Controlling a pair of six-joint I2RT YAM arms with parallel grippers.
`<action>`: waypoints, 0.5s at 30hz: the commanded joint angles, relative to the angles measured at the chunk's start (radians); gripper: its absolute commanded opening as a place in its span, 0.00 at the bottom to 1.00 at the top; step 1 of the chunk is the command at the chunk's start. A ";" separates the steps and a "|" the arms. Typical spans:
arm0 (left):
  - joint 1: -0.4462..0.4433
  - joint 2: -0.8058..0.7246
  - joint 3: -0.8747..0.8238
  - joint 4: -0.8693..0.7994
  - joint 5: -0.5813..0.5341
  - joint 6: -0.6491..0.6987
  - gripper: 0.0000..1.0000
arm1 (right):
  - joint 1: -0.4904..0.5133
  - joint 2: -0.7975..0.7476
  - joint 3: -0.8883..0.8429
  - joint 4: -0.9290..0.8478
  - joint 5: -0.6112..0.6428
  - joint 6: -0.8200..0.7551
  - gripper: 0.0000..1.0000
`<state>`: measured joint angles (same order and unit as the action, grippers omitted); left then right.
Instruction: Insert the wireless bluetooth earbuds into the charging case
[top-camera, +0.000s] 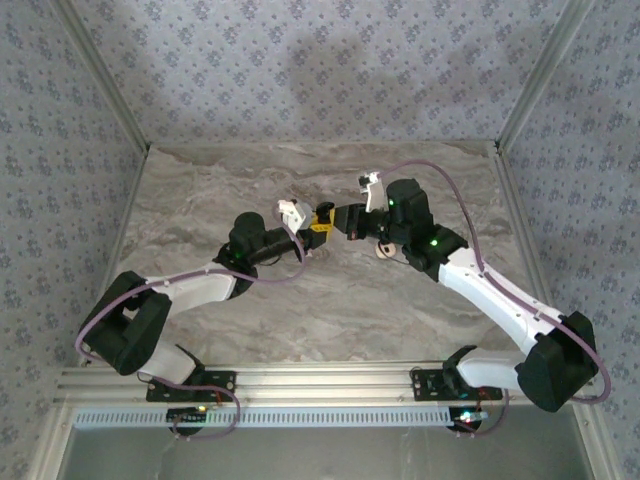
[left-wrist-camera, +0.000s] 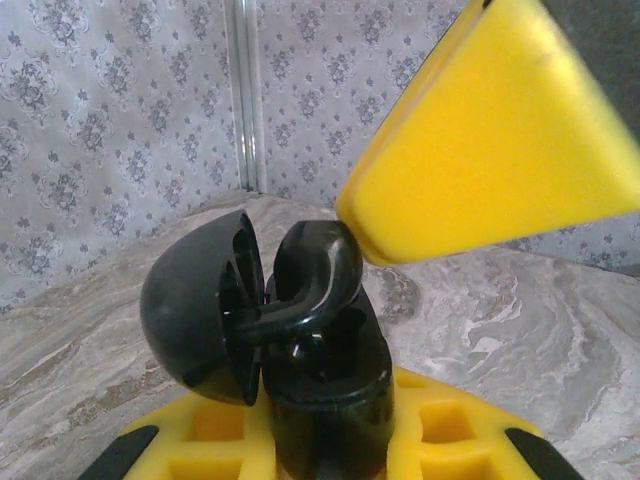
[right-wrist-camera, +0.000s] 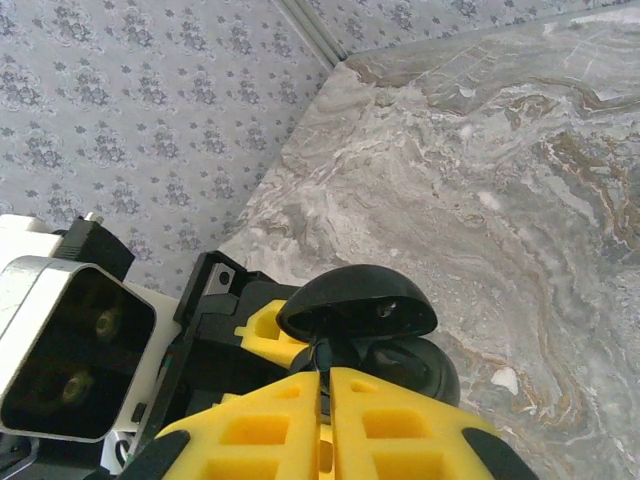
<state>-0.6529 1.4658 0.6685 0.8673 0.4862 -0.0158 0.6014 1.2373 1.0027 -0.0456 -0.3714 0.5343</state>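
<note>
**Top view.** Shows the left arm (top-camera: 190, 290) and the right arm (top-camera: 490, 285) reaching inward and meeting over the middle of the desk (top-camera: 330, 330), yellow jaws nearly tip to tip. Too small here to read what is between them. Shows also a pale round bit (top-camera: 383, 250) on the desk just beside the right arm, kind not clear. Around it: a grey veined, marble-look top, pale floral wallpaper on three sides, metal posts in the back corners and a metal rail along the near edge.

**Left wrist.** Shows the charging case (left-wrist-camera: 330, 400) upright, with the left jaws clamped tight on its lower body and the lid (left-wrist-camera: 195, 315) swung open to the left. Shows one earbud (left-wrist-camera: 315, 270) perched at the mouth of the case, bud uppermost, stem curving down and leftward. Looks not yet seated. Has a yellow pad (left-wrist-camera: 490, 140) of the right jaws touching the bud from the upper right. Second earbud not made out, black on black inside.

**Right wrist.** Shows the right jaws nearly closed, a thin gap between the pads, tips right against the open case just under the lid. Cannot tell about anything thin pinched between them. Bare marbled desk beyond, with wallpaper and a corner post behind.

**Progress, as a judgement.**
- Done: case open and steadied, one earbud at its socket.
- Left to do: pushing that bud home and accounting for the other.
</note>
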 joint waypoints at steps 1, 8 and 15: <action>-0.001 -0.035 0.020 0.024 0.030 0.017 0.14 | -0.005 -0.015 0.021 -0.041 0.018 -0.008 0.18; -0.001 -0.042 0.020 0.016 0.025 0.024 0.14 | -0.006 -0.040 0.030 -0.079 0.030 -0.026 0.25; 0.001 -0.044 0.020 0.005 0.051 0.033 0.14 | -0.008 -0.090 0.057 -0.095 0.007 -0.076 0.32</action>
<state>-0.6529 1.4574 0.6685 0.8635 0.4992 -0.0040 0.5995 1.1774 1.0103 -0.1249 -0.3531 0.4995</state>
